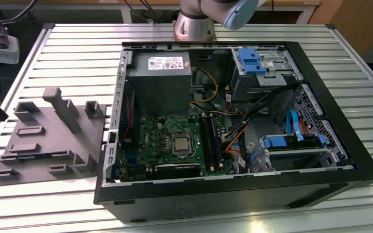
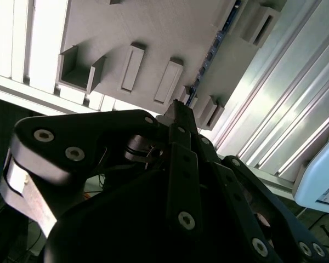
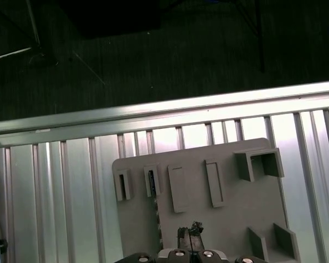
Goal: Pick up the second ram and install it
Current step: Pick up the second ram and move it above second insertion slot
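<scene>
The second ram (image 2: pixel 209 55), a thin dark strip seen edge-on in the second wrist view, stands in narrow raised slots of a moulded fixture plate (image 1: pixel 44 141). A ribbed, shiny aluminium table (image 1: pixel 57 39), set over a dark floor (image 3: pixel 153 55), carries a boxy black open computer case (image 1: pixel 342 165) at centre frame and the matte grey plate at the exterior view's left. The black gripper (image 3: pixel 189 230) hangs over the plate just beside the stick, its fingertips drawn nearly together and gripping nothing.
</scene>
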Motion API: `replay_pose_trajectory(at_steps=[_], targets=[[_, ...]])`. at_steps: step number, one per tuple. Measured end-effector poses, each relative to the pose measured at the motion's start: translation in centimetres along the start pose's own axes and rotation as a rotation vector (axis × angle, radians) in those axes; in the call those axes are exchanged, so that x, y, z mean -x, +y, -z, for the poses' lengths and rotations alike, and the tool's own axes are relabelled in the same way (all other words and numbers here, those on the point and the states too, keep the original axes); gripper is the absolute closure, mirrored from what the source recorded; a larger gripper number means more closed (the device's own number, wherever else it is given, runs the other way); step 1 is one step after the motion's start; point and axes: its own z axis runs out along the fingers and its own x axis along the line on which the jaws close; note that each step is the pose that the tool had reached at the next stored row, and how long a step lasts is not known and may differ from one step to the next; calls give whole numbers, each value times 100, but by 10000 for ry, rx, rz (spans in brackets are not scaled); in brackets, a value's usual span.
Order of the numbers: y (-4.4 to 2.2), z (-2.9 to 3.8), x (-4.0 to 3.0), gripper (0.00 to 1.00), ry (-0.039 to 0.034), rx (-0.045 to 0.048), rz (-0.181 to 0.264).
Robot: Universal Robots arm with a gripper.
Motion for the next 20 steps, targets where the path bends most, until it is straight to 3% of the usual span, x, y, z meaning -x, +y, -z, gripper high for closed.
replay_pose_trajectory(at_steps=[20], targets=[[-2,-44,-1,89,0,1,0]])
